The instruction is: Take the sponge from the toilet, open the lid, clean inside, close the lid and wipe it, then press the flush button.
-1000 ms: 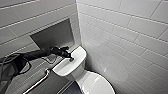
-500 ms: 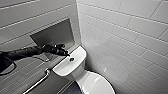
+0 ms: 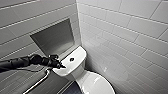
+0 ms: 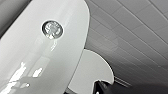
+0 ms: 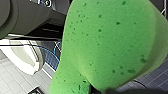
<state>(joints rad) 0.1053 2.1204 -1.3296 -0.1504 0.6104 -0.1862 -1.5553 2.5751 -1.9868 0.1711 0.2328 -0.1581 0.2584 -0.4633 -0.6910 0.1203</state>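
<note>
Sponge [image 5: 107,47] hangs right under the right wrist, apparently clamped in the right gripper: light, porous, squashy foam that is best pinched across its middle. Farther off, the left gripper [image 3: 57,63], open or closed I cannot tell, is at the toilet [image 3: 82,72] tank's edge, near the flush button [image 3: 72,59].

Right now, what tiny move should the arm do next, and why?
Probably draw the left gripper slightly away from the tank: the flush button seems to have been pressed already, and the lid of the toilet looks closed.
</note>
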